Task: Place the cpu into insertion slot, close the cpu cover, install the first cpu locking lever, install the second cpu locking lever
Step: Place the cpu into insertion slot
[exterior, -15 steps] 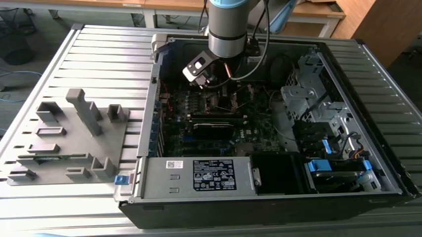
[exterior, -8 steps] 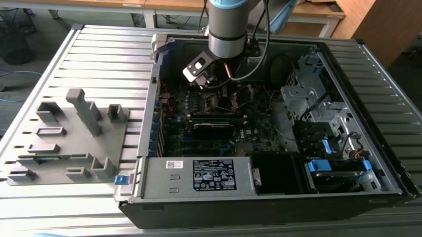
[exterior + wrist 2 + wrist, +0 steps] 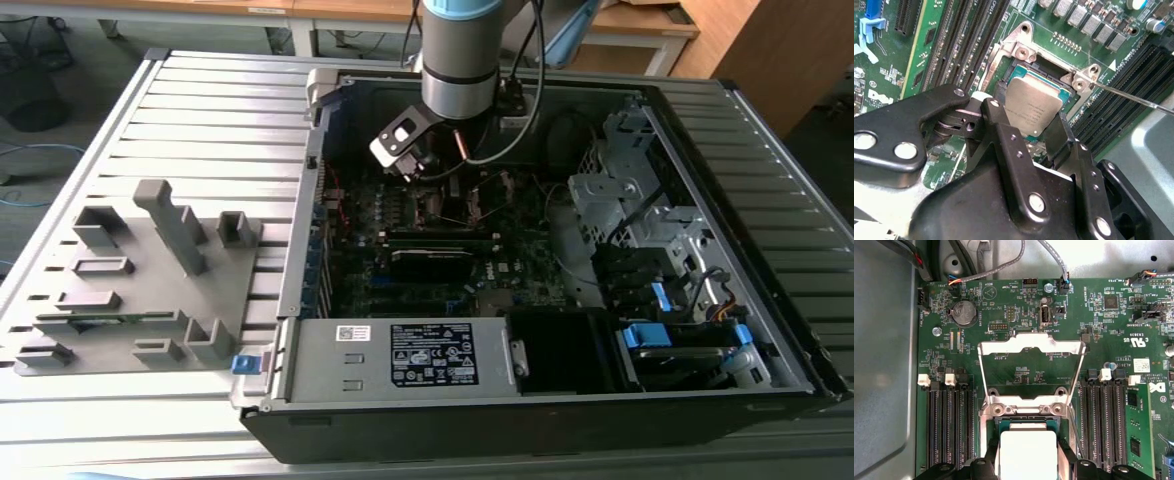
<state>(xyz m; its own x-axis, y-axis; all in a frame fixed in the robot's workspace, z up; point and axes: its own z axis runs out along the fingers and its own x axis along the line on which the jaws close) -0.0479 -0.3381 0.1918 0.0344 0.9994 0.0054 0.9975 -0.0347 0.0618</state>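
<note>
Reaching down into the open computer case (image 3: 534, 432) that sits on the slatted surface (image 3: 214, 110), the arm (image 3: 461, 60) has its hand (image 3: 1026, 114) low over the green board. From where I stand the hand looks closed on the cpu (image 3: 1035, 106). One black finger presses on each of two opposite edges, and the silvery face shows between them.

In both wrist views the chip lies straight under the hand, right at the insertion slot (image 3: 1021, 70). Its edges look roughly square to the socket's dark rim. I can't tell whether it is fully bedded or resting just proud of the slot.

The cpu cover (image 3: 1031, 342) is swung open, its windowed frame lying back from its hinge on the side of the slot away from the hand, toward the coin battery (image 3: 964, 312). Nothing sits over the chip.

A thin locking lever (image 3: 1134, 98) is unlatched and pokes out past one corner of the socket frame. Long black memory slots (image 3: 969, 45) run along both flanks of the socket, close beside the fingers. A grey parts fixture (image 3: 134, 290) sits well apart on the exterior view's left.
</note>
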